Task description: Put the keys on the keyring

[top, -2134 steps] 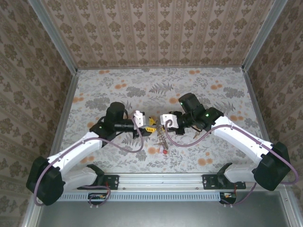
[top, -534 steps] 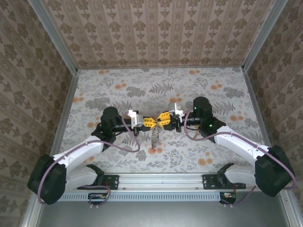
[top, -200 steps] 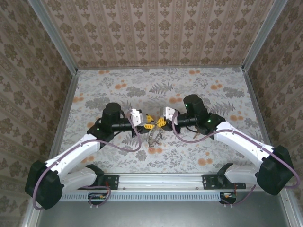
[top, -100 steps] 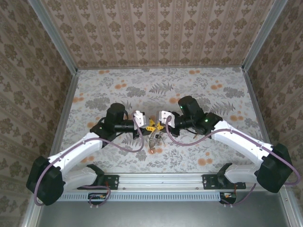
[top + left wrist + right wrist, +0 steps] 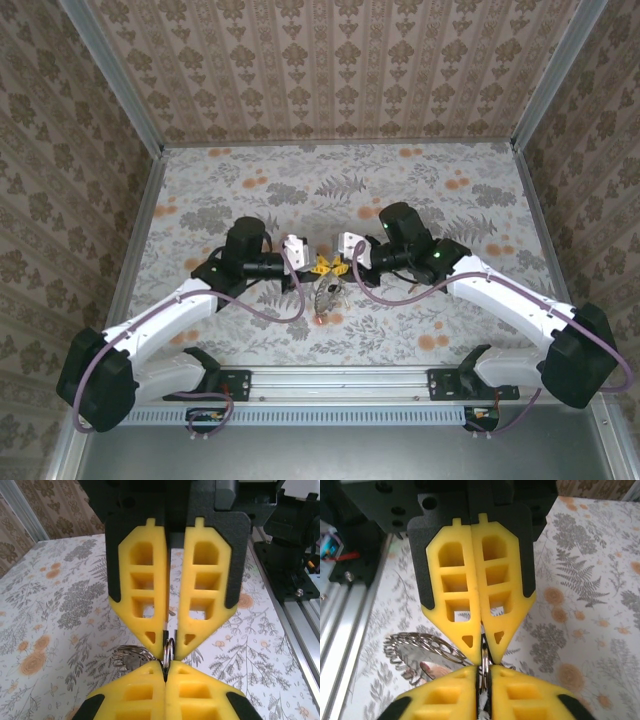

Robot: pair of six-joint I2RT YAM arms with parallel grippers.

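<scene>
My two grippers meet tip to tip above the middle of the table. The keyring (image 5: 170, 649), a thin silvery split ring seen edge-on, stands between both pairs of yellow fingertips. My left gripper (image 5: 166, 666) (image 5: 485, 656) (image 5: 319, 267) is shut on the keyring. My right gripper (image 5: 484, 669) (image 5: 170, 653) (image 5: 340, 265) has its jaws a sliver apart, with a dark gap on each side of the keyring (image 5: 484, 656). The keys (image 5: 325, 296) (image 5: 420, 647) (image 5: 129, 656) hang from it in a bunch with wire loops, one with a red head (image 5: 435, 670).
The floral tablecloth (image 5: 250, 180) stretches free behind and to both sides of the grippers. Patterned walls (image 5: 330, 70) close the back and sides. A metal rail (image 5: 340, 385) with the arm bases runs along the near edge. Purple cables (image 5: 285, 312) loop beside both wrists.
Both grippers still meet tip to tip. The left jaws have shut on the keyring, and the right jaws have parted slightly. The key bunch still hangs below.
</scene>
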